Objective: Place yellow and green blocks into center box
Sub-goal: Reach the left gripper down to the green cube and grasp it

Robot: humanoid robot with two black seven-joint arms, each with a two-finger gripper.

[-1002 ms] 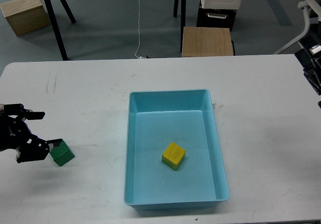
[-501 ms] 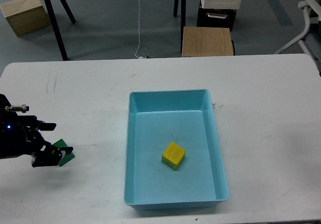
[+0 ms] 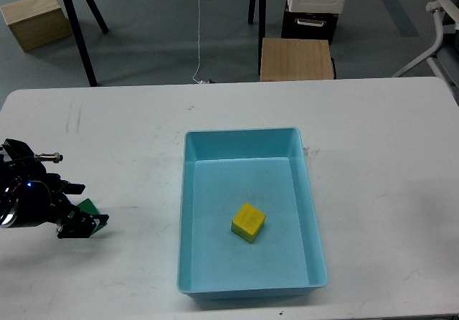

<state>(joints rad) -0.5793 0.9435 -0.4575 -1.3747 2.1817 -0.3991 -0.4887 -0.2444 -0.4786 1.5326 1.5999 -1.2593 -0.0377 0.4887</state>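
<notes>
Surface: white table point(image 3: 373, 162) with faint scuffs near its left end and a small dark mark by the box's top right corner. Beyond the far edge we see grey floor, a wooden stool point(image 3: 297, 59) with a black and white unit point(image 3: 315, 4) behind it, a light wooden crate point(image 3: 34, 20) at upper left, black stand legs point(image 3: 79, 26) and a thin white cable point(image 3: 199, 26) running down to the table edge.

Container: light blue box point(image 3: 188, 212), rectangular, long axis running away from us, sitting mid-table. Inside it is the yellow block point(image 3: 249, 222), lying on the floor of the box, slightly toward the near end, rotated so its corners point roughly along the box's sides. It touches no wall.

Green block point(image 3: 89, 209): on the table at the left, well apart from the box. Only a small green sliver shows, so we can't tell its orientation.

Our left gripper point(image 3: 80, 209) is right at it, fingers open. They're not clamped on the green block, but we can't tell whether they're bracketing it yet. Right gripper is out of frame.
</notes>
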